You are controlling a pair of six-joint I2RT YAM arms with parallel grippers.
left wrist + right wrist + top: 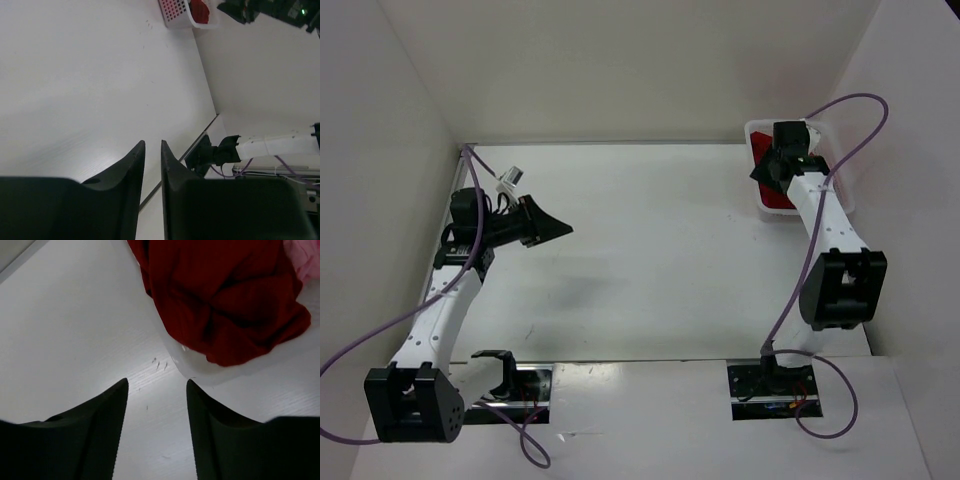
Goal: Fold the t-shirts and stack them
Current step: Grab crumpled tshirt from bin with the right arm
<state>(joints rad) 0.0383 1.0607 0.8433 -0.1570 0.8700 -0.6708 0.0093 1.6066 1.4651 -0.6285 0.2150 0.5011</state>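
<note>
The t-shirts lie bunched in a white mesh basket point(756, 130) at the far right of the table. A dark red t-shirt point(225, 300) fills most of it, also seen from above point(777, 199) and in the left wrist view point(199, 10). A light pink t-shirt point(303, 260) shows at its edge. My right gripper point(156, 382) hangs open above the basket's left rim, with nothing between its fingers; from above it point(772, 170) covers part of the basket. My left gripper point(152, 143) hovers at the table's left point(565, 228), empty, its jaws only a narrow slit apart.
Walls close the table in at the left, back and right. The basket point(175, 12) stands against the right wall. Purple cables loop off both arms. The right arm's base point(220, 152) shows beyond the table's near edge in the left wrist view.
</note>
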